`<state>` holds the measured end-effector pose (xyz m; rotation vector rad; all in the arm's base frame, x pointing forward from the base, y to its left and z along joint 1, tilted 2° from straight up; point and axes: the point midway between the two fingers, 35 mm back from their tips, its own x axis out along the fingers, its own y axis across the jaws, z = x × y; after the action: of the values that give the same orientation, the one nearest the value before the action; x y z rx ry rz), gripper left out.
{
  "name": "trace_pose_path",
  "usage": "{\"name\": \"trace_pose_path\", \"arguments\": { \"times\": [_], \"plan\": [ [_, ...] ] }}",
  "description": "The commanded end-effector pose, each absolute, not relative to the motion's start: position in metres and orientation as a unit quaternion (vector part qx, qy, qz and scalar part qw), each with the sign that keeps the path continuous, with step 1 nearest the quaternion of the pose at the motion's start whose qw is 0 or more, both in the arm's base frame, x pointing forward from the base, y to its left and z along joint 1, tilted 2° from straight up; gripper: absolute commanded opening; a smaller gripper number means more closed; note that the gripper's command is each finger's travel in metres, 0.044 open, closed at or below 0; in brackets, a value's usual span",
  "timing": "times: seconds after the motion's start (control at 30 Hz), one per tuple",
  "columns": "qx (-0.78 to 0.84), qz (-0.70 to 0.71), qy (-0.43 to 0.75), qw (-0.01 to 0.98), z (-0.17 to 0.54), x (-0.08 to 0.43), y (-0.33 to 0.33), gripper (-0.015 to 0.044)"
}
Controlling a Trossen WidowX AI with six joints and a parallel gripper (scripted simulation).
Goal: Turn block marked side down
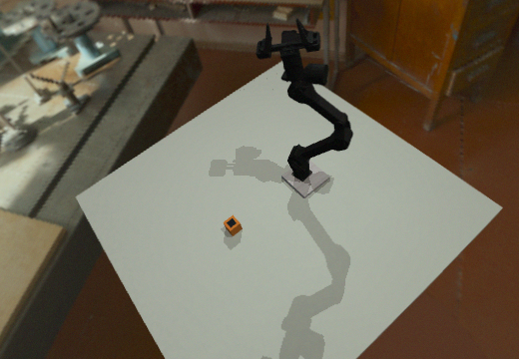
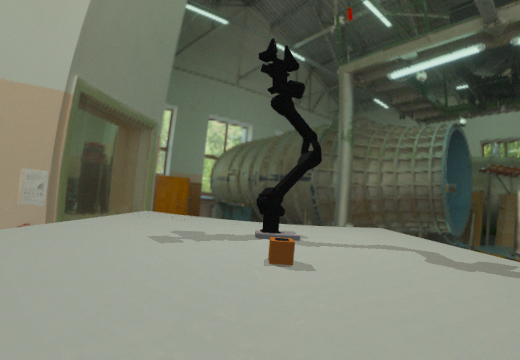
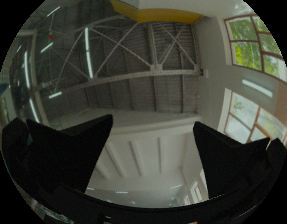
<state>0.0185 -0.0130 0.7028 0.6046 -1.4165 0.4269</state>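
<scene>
While the block waits, the gripper stands apart

At left, the orange block [image 1: 235, 228] [image 2: 281, 252] rests on the table [image 1: 190, 279] [image 2: 200, 300], dark mark upward; probably light, stiff, so grasp opposite sides, low. At right, the raised gripper [image 1: 284, 36] [image 2: 279, 52] [image 3: 154, 123] holds nothing, fingers wide.

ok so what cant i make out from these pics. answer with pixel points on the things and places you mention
- The underside of the orange block [image 1: 236, 228] [image 2: 281, 252]: hidden in the top and exterior views by the block itself, which rests on it.
- The block in the wrist view: out of frame, as the open gripper [image 1: 284, 29] [image 2: 280, 49] [image 3: 154, 123] points up at the roof.
- Print on the wall notice [image 2: 34, 187]: too small and blurred in the exterior view.
- The table's [image 1: 190, 289] [image 2: 200, 310] near corner: cut off by the top view's bottom edge.
</scene>
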Motion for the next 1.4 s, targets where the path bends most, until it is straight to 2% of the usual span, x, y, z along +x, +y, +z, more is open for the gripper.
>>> {"name": "trace_pose_path", "arguments": {
  "times": [0.0,0.03,0.37,0.7,1.07,1.37],
  "plan": [
    [0.273,0.189,-0.634,0.698,0.702,0.020,-0.016,0.0426],
    [0.279,0.180,-0.631,0.701,0.701,0.024,-0.023,0.0440],
    [0.383,0.030,-0.567,0.729,0.671,0.102,-0.139,0.0440],
    [0.448,-0.052,-0.479,0.753,0.628,0.175,-0.192,0.0440],
    [0.472,-0.200,-0.235,0.826,0.513,0.303,-0.226,0.0440],
    [0.406,-0.263,0.046,0.874,0.387,0.384,-0.204,0.0440]
  ]
}}
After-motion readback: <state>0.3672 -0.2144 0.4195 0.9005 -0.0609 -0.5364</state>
